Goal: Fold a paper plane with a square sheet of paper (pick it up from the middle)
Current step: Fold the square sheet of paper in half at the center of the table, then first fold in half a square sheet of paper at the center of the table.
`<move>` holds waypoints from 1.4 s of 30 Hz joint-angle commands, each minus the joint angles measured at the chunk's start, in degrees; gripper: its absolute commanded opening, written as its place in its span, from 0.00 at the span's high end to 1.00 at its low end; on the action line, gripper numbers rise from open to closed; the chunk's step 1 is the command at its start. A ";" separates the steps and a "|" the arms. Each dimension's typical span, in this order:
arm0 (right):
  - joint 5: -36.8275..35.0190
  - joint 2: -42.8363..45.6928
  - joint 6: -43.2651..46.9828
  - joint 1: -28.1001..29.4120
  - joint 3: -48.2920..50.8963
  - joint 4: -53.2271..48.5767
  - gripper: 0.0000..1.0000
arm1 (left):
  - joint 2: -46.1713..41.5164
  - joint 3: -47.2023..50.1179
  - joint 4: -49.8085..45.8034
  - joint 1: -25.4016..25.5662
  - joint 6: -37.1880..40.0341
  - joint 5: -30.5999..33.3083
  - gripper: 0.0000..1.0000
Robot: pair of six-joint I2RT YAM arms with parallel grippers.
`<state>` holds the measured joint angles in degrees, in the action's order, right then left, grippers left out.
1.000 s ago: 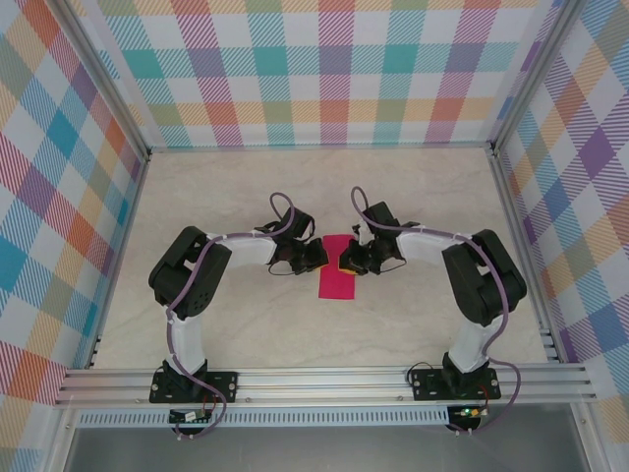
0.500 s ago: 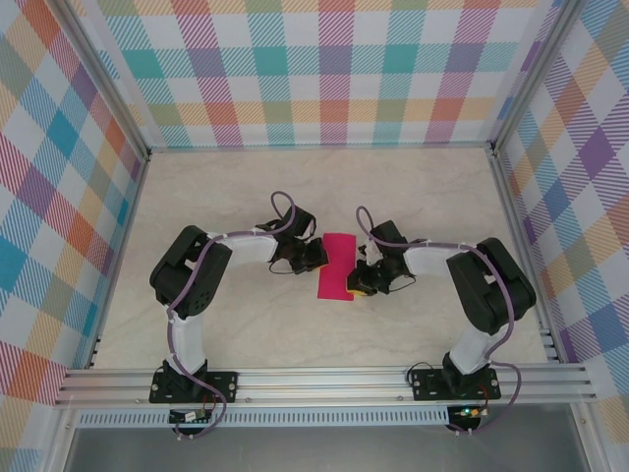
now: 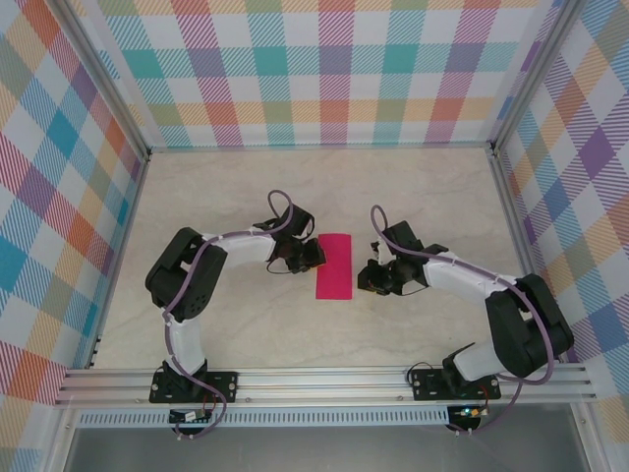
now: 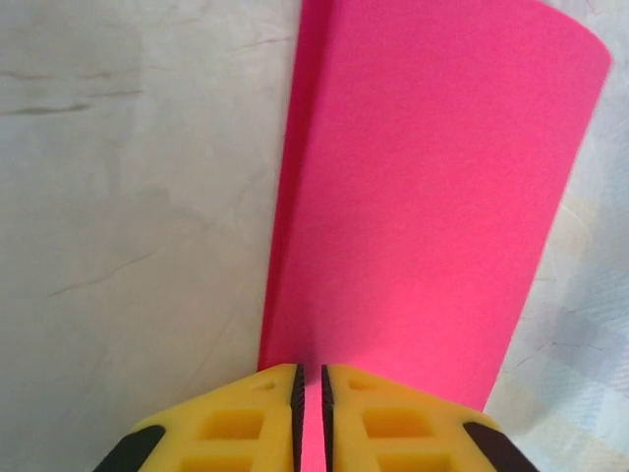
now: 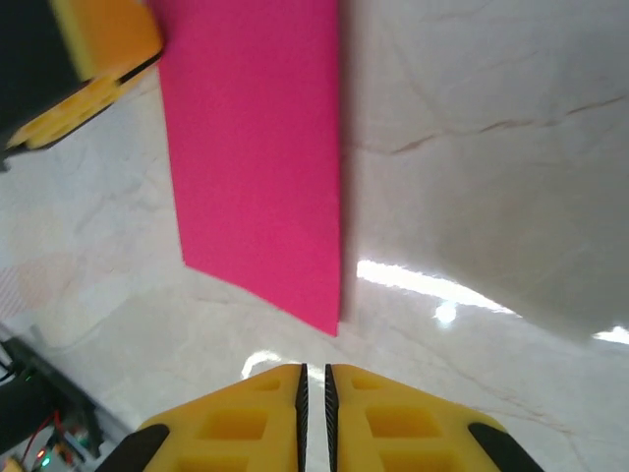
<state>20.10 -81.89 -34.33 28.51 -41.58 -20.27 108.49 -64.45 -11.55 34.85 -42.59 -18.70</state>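
The square sheet of paper (image 3: 334, 265) lies on the table folded in half, a tall magenta-pink rectangle. My left gripper (image 3: 317, 258) sits at its left edge. In the left wrist view the paper (image 4: 432, 197) runs under my left gripper (image 4: 311, 379), whose jaws stand a narrow slit apart with pink showing through the gap. My right gripper (image 3: 365, 280) rests just right of the sheet's lower right corner, off the paper. In the right wrist view my right gripper (image 5: 314, 374) is open a thin slit over bare table, and the paper (image 5: 256, 157) lies ahead of it.
The pale marble-look table (image 3: 226, 197) is walled by checked panels on three sides, with an aluminium rail (image 3: 324, 379) along the near edge. The left gripper's yellow finger (image 5: 88, 59) shows at the upper left of the right wrist view.
My right gripper has slid off the paper, down and to the right, and its arm has swung outward. My left gripper has stayed at the left edge, its jaws parting slightly.
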 commanded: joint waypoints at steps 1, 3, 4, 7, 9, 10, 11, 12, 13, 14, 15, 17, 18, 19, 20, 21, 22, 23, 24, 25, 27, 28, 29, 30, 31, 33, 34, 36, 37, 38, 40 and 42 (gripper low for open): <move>-6.73 -0.25 -2.00 0.97 0.47 -1.19 0.83 | -6.99 -2.42 -3.63 0.36 -0.32 3.48 0.82; -7.09 -0.21 -3.31 1.90 0.69 -0.03 0.78 | -9.54 -1.87 -3.84 0.39 -0.54 5.02 0.81; -6.94 -0.05 -3.88 2.34 0.50 0.58 0.76 | -10.96 -1.10 -3.90 0.39 -0.69 5.66 0.80; -6.83 -0.26 -5.42 3.94 -0.78 1.61 0.71 | -15.21 1.91 -6.04 0.39 -1.44 8.58 0.79; -6.83 -1.33 -6.41 4.89 -2.14 2.19 0.71 | -17.97 3.74 -7.01 0.39 -1.83 10.57 0.77; -6.75 -2.08 -6.78 5.25 -2.81 2.25 0.72 | -18.99 4.47 -7.17 0.39 -1.83 10.91 0.77; -6.57 -3.07 -7.02 5.64 -3.58 2.53 0.72 | -20.23 5.49 -7.14 0.39 -1.91 11.02 0.76; -6.69 -4.13 -7.30 6.13 -4.05 2.79 0.73 | -21.40 6.34 -7.08 0.39 -2.10 11.31 0.76; -6.81 -4.96 -7.50 6.52 -4.58 2.96 0.74 | -22.29 6.98 -7.13 0.39 -2.32 11.56 0.75; -6.83 -6.24 -7.58 6.98 -5.06 3.07 0.74 | -23.17 7.70 -7.08 0.39 -2.44 11.79 0.75; -6.90 -7.33 -7.93 7.23 -5.73 3.12 0.75 | -23.99 8.27 -7.40 0.36 -2.49 12.07 0.74; -6.58 -9.11 -8.54 7.84 -6.59 3.75 0.75 | -25.28 9.12 -8.04 0.39 -2.46 13.04 0.74; -6.39 -9.98 -8.84 8.27 -7.04 4.11 0.75 | -25.83 9.54 -8.34 0.39 -2.42 13.42 0.74; -6.32 -10.72 -9.06 8.69 -7.50 4.31 0.75 | -26.17 9.84 -8.57 0.39 -2.44 13.72 0.74; -6.18 -11.56 -9.22 8.99 -8.13 4.28 0.75 | -26.68 10.39 -8.64 0.39 -2.50 13.92 0.73; -5.92 -12.45 -9.45 9.23 -8.67 4.19 0.75 | -27.17 10.89 -8.66 0.39 -2.69 14.07 0.73; -5.71 -13.19 -9.81 9.36 -8.89 4.65 0.75 | -27.46 11.38 -8.58 0.39 -2.91 14.13 0.73; -5.43 -13.86 -10.37 9.53 -8.87 5.44 0.75 | -27.86 12.04 -8.28 0.37 -3.09 14.13 0.73; -4.89 -14.79 -11.01 9.70 -8.78 6.24 0.75 | -28.17 12.55 -8.19 0.39 -3.35 14.26 0.73; -4.41 -15.59 -11.41 9.87 -8.89 6.82 0.75 | -28.33 12.96 -8.06 0.39 -3.54 14.37 0.73; -3.67 -17.41 -12.40 10.58 -9.25 7.60 0.75 | -28.50 13.69 -7.96 0.39 -3.90 14.25 0.73; -3.28 -18.23 -12.81 11.00 -9.58 7.81 0.75 | -28.59 14.02 -7.90 0.39 -4.15 14.23 0.73; -2.97 -18.94 -13.17 11.35 -9.94 7.96 0.75 | -28.58 14.42 -7.67 0.39 -4.36 14.29 0.73; -2.97 -19.66 -13.91 11.71 -10.43 7.89 0.75 | -28.64 14.80 -7.46 0.37 -4.50 14.37 0.73; -2.89 -20.18 -14.80 11.98 -10.90 8.03 0.75 | -28.61 15.13 -7.36 0.39 -4.72 14.54 0.73; -3.01 -21.13 -16.92 12.42 -11.81 8.24 0.75 | -28.53 15.48 -7.26 0.39 -5.13 14.91 0.73; -2.98 -21.56 -17.99 12.66 -12.22 8.74 0.75 | -28.51 15.78 -7.22 0.37 -5.26 15.06 0.73; -3.13 -22.97 -20.46 13.26 -14.22 8.31 0.74 | -28.55 15.98 -7.00 0.39 -5.65 15.60 0.73; -3.02 -23.87 -21.47 13.47 -15.45 8.19 0.74 | -28.55 16.16 -6.84 0.39 -5.73 15.83 0.74; -2.43 -24.75 -22.35 13.64 -16.75 8.47 0.75 | -28.51 16.39 -6.59 0.39 -6.14 16.07 0.74; -1.08 -26.51 -23.16 13.73 -19.30 9.36 0.75 | -28.51 17.25 -5.25 0.39 -7.37 16.07 0.74; -0.57 -27.21 -21.44 13.68 -22.67 8.82 0.75 | -29.16 19.41 -0.74 0.39 -9.64 15.68 0.77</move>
<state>18.06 -107.53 -54.65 41.82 -60.80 -11.79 81.10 -47.66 -16.71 34.85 -48.88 -3.73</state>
